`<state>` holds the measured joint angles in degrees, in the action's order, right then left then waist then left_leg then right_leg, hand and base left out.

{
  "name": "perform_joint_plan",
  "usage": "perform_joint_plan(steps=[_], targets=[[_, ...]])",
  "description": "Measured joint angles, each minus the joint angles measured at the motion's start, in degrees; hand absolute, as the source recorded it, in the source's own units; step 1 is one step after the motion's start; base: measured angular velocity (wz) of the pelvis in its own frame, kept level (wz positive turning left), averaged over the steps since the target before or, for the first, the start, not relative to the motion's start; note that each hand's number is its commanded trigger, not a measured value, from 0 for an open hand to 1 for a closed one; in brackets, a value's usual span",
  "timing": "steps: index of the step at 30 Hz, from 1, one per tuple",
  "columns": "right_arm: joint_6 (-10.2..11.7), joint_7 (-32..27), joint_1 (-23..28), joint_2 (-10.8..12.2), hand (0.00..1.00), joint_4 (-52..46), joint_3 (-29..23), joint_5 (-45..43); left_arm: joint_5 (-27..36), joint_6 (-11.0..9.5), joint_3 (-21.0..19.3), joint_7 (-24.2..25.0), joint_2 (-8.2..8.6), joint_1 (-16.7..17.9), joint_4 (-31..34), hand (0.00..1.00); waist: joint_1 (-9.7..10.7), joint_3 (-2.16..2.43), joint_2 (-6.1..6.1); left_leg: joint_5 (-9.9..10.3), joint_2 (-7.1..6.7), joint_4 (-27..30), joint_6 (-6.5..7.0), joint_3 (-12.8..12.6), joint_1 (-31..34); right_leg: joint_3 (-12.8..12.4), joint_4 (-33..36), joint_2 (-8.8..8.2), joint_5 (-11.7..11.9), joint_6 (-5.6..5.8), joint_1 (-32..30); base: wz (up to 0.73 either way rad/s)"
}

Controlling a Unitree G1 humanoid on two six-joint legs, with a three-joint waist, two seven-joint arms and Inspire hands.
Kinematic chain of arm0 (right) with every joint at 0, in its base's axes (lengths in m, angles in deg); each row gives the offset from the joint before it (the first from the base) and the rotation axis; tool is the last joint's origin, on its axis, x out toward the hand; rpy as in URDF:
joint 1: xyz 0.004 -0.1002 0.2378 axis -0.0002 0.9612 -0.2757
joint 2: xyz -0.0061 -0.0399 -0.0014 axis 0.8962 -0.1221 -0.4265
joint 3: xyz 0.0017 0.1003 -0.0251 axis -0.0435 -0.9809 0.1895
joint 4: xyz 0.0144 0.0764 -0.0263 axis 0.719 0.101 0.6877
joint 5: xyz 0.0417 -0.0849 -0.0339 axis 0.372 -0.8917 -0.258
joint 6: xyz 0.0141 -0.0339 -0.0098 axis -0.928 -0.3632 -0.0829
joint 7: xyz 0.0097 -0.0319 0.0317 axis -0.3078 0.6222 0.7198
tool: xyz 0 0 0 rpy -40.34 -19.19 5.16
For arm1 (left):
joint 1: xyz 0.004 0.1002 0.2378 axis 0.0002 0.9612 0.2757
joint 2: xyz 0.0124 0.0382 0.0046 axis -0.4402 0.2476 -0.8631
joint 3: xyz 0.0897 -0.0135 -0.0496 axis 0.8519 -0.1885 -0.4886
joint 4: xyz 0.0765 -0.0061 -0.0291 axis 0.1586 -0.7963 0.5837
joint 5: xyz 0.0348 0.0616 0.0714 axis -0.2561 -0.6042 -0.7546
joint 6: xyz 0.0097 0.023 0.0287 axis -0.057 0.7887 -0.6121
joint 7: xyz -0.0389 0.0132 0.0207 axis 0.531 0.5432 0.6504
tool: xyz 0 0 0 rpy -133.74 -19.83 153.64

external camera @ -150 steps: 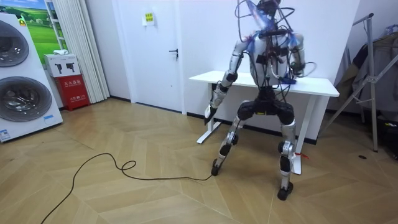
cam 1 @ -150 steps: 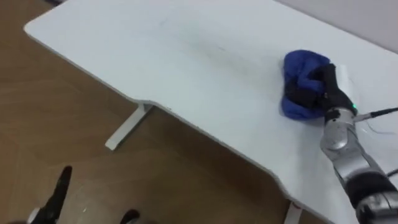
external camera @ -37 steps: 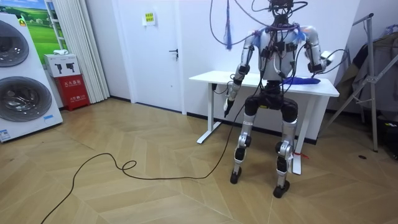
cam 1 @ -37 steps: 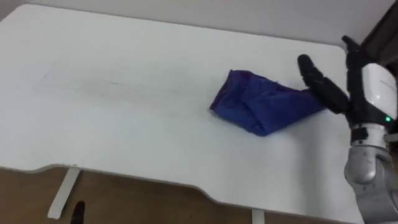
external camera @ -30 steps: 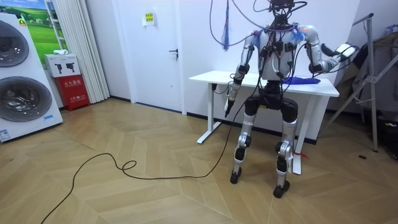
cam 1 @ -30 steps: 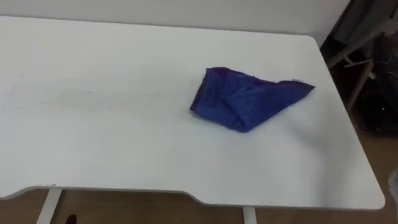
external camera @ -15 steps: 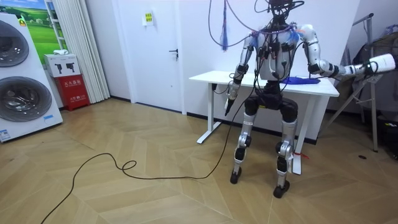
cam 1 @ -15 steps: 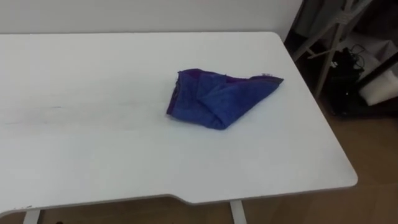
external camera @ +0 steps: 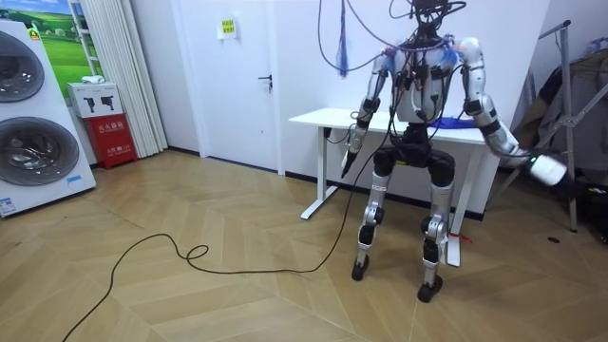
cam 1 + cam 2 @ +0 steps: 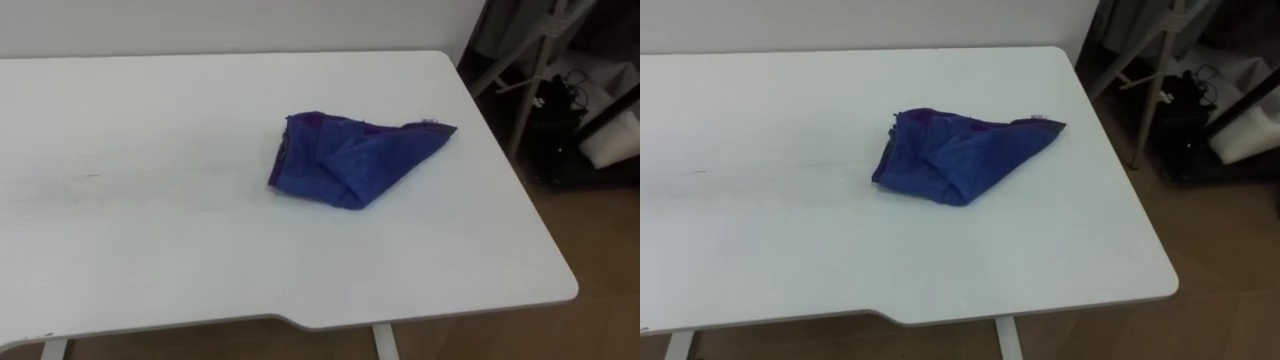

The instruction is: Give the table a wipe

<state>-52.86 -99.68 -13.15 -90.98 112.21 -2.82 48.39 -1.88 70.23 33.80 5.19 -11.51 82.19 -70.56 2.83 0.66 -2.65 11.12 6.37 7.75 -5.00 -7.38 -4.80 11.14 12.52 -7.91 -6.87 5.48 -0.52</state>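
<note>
One crumpled blue cloth lies alone centre-right on white table; right hand hangs at the room view's right, grip unclear.

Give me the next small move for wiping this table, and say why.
Probably raise the right hand onto the blue cloth. It lies crumpled and free near the right end of the table, while that hand hangs low, out beside the table, and the left hand hangs by the robot's hip.
</note>
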Motion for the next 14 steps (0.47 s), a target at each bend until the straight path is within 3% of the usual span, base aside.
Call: perform_joint_plan(steps=[1,5,8,10,14], targets=[[-0.2,0.9,0.0,0.3,0.0,1.3,0.9,0.0,0.0,0.0,0.0,0.0,0.02,-0.1,-0.6,0.0,0.0,0.1,0.24,0.0,0.0,0.0,0.0,0.0,0.0,0.0,0.0,0.02,0.0,0.02,0.0,0.0],[-1.1,7.7,-0.3,1.1,0.0,7.0,6.8,-1.5,-0.6,0.0,0.2,-0.1,0.86,-0.1,-1.4,0.0,-0.4,-0.24,0.96,0.0,0.01,0.1,-0.02,0.0,-0.3,0.2,-0.1,0.01,-0.1,0.01,0.3,0.0],[-1.0,11.7,-1.0,2.3,0.0,8.8,12.2,-1.5,-2.0,-0.1,2.8,-1.1,1.53,-1.7,-3.0,0.0,-1.2,-0.27,1.04,0.1,0.01,0.4,-0.19,0.1,-0.2,0.0,-0.8,0.09,0.0,-0.02,0.8,0.02],[-1.0,14.1,-1.5,4.2,0.0,9.2,13.9,-3.3,-2.7,-0.3,5.0,-1.4,2.19,-2.6,-4.5,0.0,-1.7,-0.4,1.12,0.2,0.03,0.9,-0.03,0.5,-0.2,0.2,-0.8,0.07,0.0,-0.02,1.3,0.08],[-1.0,16.2,-2.7,5.5,0.0,9.2,16.4,-6.1,-4.3,-0.4,6.9,-1.5,2.8,-3.0,-4.6,0.0,-1.8,-0.51,1.39,0.3,0.02,0.9,0.02,0.6,-0.4,0.2,-0.9,0.08,0.0,0.01,1.6,0.01]])
